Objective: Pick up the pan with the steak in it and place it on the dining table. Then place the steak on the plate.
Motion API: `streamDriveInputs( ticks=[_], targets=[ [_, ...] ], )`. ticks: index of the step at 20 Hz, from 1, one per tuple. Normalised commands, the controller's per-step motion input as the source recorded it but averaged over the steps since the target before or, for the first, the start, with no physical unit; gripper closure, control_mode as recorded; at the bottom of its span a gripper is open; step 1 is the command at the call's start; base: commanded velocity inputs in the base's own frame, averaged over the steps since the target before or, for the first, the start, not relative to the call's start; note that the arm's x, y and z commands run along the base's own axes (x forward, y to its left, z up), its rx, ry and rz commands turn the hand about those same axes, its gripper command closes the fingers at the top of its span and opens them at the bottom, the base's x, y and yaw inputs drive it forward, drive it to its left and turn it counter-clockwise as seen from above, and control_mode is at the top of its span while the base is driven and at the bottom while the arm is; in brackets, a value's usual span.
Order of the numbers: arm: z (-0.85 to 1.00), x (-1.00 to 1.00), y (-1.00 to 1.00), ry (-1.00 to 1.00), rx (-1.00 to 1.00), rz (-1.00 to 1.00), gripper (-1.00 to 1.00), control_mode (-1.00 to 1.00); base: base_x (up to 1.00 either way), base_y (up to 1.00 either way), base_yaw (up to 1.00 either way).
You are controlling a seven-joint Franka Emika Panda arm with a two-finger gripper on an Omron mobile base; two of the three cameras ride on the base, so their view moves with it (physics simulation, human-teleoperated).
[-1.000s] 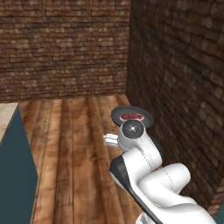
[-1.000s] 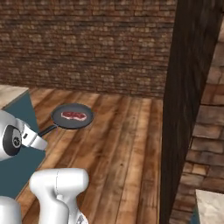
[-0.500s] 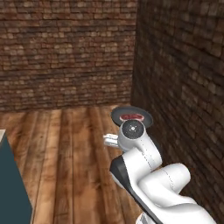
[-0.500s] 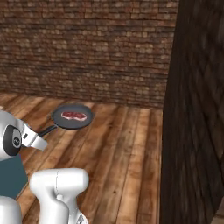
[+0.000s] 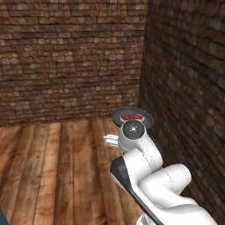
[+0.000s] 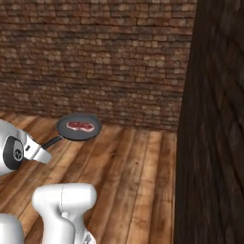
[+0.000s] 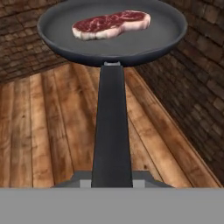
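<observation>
Carrying the pan (image 7: 113, 33) by its handle, clamped in the tool (image 7: 112, 177), steak (image 7: 111, 24) lying at the centre inside; next needing to reach and lower onto the dining tabletop.

No legible text, label, brand, number or sign is appearing in any view. The pan (image 7: 112, 33), the steak (image 7: 111, 24) and the brick walls (image 6: 95, 57) are showing plain, unmarked surfaces.
</observation>
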Motion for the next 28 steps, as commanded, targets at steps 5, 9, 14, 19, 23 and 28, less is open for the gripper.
streamDriveInputs(
  ticks=[5,9,14,19,23,28],
  targets=[
    [0.0,0.0,0.0,0.0,0.0,0.0,1.0,1.0,1.0,0.01,0.0],
    [0.0,0.0,0.0,0.0,0.0,0.0,1.0,1.0,1.0,0.01,0.0],
    [0.0,0.0,0.0,0.0,0.0,0.0,1.0,1.0,1.0,0.01,0.0],
    [0.0,0.0,0.0,0.0,0.0,0.0,1.0,1.0,1.0,0.0,0.0],
    [0.0,0.0,0.0,0.0,0.0,0.0,1.0,1.0,0.69,0.0,0.27],
    [0.0,0.0,0.0,0.0,0.0,0.0,1.0,1.0,0.02,0.0,0.5]
  ],
)
